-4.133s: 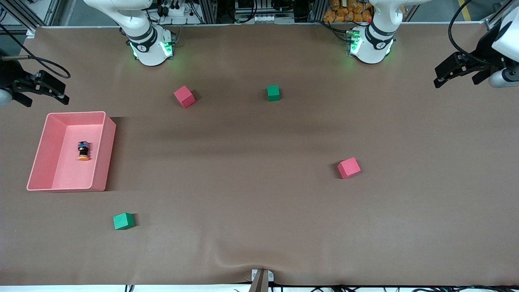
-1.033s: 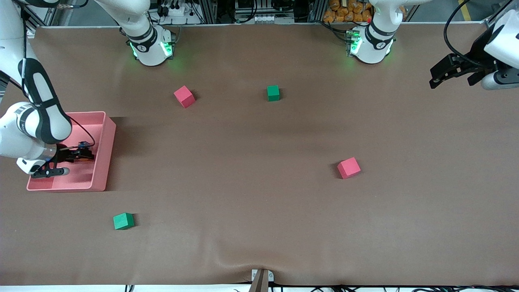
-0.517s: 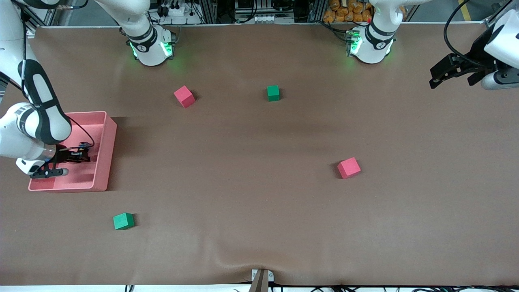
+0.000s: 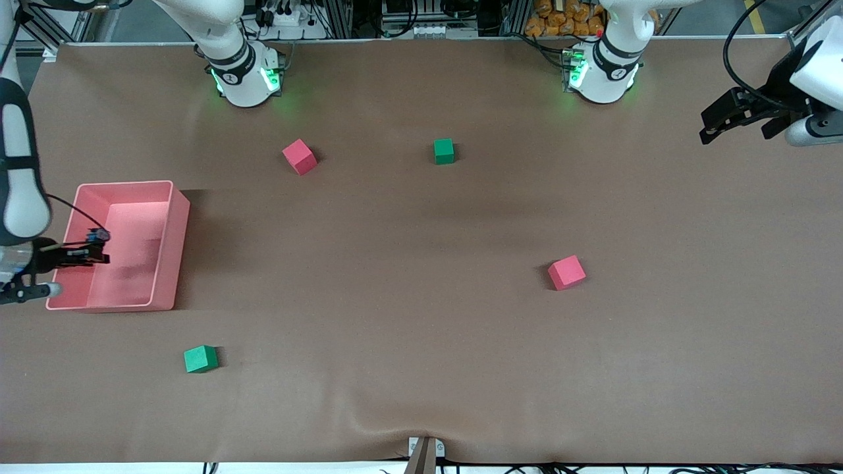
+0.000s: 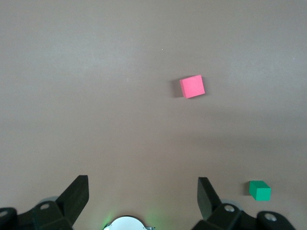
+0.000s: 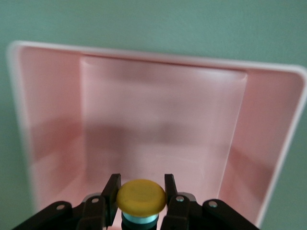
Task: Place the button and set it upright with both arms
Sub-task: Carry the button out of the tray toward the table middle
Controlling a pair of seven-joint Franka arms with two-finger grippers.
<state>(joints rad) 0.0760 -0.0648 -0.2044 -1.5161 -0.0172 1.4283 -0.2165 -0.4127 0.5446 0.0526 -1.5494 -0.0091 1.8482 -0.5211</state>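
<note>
Aloft over the pink bin (image 4: 172, 250), the right gripper (image 4: 92, 253) clamps the button (image 6: 141, 196) by its body, best carried level and slowly toward the left gripper (image 4: 734, 118), waiting spread wide over the table's end.

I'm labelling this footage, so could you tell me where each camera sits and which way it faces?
Front view: high across the table, facing both arms' bases; right gripper over the bin, left gripper waiting.
Left wrist view: looks down past open fingers at a red cube.
Right wrist view: looks into the bin; fingers clamp the button.
Shared: front and right wrist show bin and button.
</note>
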